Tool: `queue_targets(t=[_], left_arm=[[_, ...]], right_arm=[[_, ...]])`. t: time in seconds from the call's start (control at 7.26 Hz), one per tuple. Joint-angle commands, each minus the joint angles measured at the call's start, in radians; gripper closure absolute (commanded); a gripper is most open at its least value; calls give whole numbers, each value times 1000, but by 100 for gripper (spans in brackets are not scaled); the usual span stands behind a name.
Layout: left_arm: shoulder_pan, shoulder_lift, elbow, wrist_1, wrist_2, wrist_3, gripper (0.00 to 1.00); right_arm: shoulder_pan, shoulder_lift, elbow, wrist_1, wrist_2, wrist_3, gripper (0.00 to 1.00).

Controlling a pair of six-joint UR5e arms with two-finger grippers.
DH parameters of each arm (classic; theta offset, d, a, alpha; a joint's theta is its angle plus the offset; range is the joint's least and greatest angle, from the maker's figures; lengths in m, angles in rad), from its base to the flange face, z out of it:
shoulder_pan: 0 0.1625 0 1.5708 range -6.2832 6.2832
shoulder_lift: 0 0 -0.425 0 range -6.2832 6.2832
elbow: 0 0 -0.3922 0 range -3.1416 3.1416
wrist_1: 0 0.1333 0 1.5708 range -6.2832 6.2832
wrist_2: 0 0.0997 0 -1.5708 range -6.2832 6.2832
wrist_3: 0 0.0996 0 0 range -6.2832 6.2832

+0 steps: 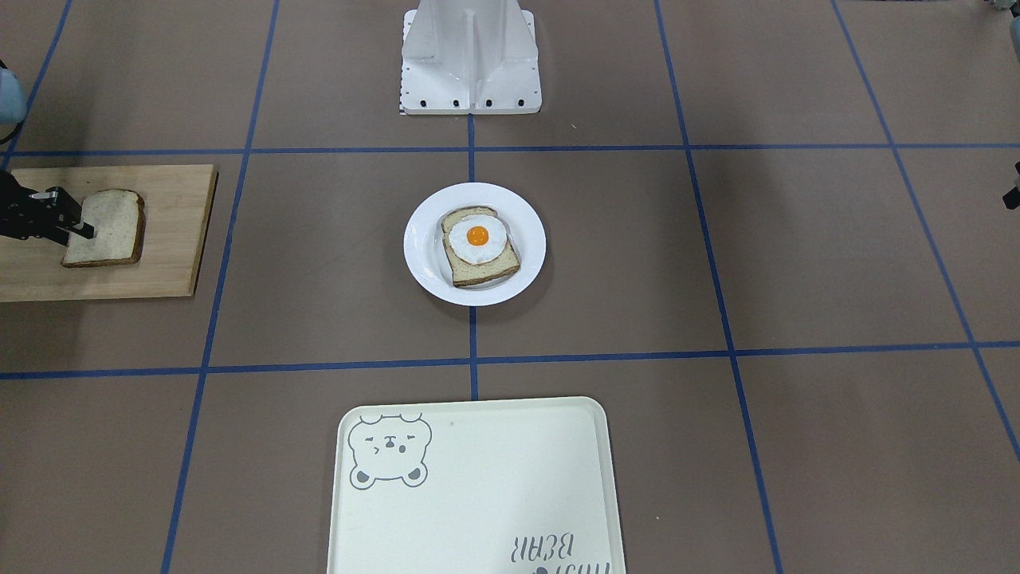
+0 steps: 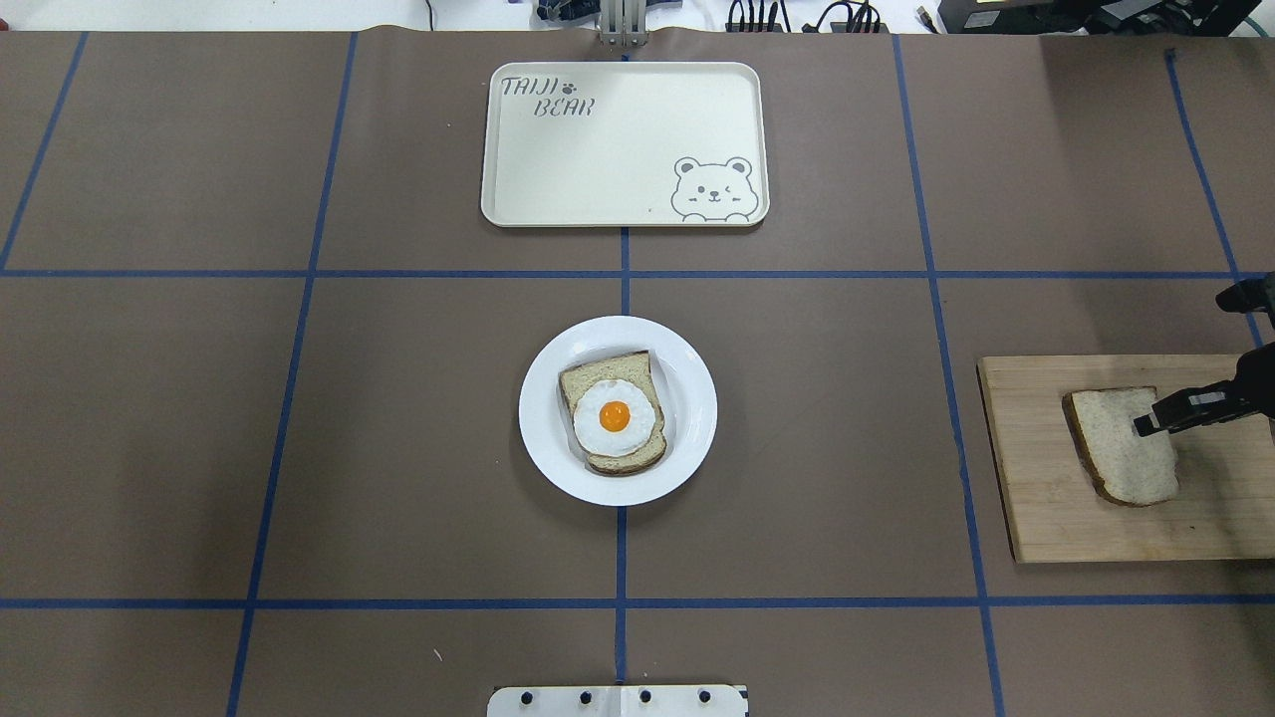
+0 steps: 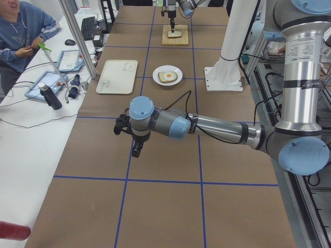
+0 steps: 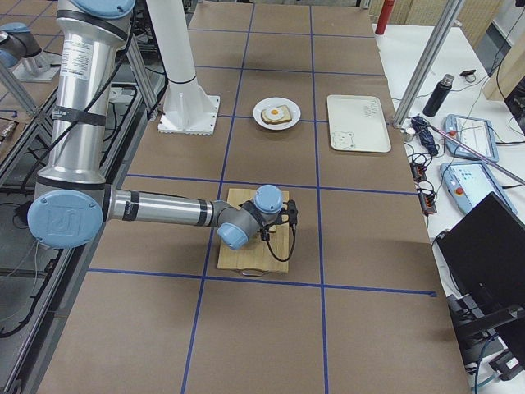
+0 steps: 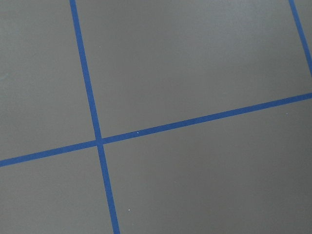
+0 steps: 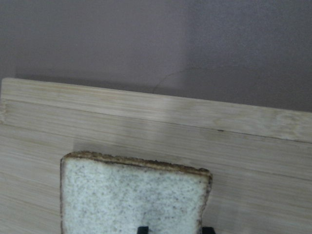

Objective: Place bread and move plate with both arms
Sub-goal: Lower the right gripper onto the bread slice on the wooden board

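Note:
The plain bread [image 2: 1121,453] lies flat on a wooden cutting board [image 2: 1046,518] at the table's right side; it also shows in the front view [image 1: 107,227] and the right wrist view [image 6: 131,195]. My right gripper [image 2: 1146,426] hangs just over the slice's edge, its thin tips [image 6: 174,229] a little apart and holding nothing. The white plate [image 2: 697,418] sits at the table's centre with an egg-topped slice [image 2: 615,415] on it. My left gripper [image 3: 135,151] hovers over bare table far to the left; it is wide open.
A cream bear tray [image 2: 618,149] lies at the far side, beyond the plate. The white robot base [image 1: 470,56] stands at the near middle edge. Blue tape lines grid the brown table. An operator sits beside the table in the left side view [image 3: 23,31].

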Motion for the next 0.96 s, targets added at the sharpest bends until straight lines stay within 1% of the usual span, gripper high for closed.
queue_targets(t=[0.0,0.28,0.41,0.69,0.83], left_arm=[[-1,4,0,0,-2,0,2],[-1,2,0,3,-9,0,2],[1,2,3,3,-11,0,2],[2,1,-3,3,-11,-3,2],[2,-13,-3,0,-44,-77,2]], right_arm=[[-2,2,4,0,0,0,100],[-2,-4,3,2,-9,-5,100],[-1,-6,1,20,-14,-5,100],[5,-6,41,23,3,-2,100],[25,-3,52,22,39,-1,100]])
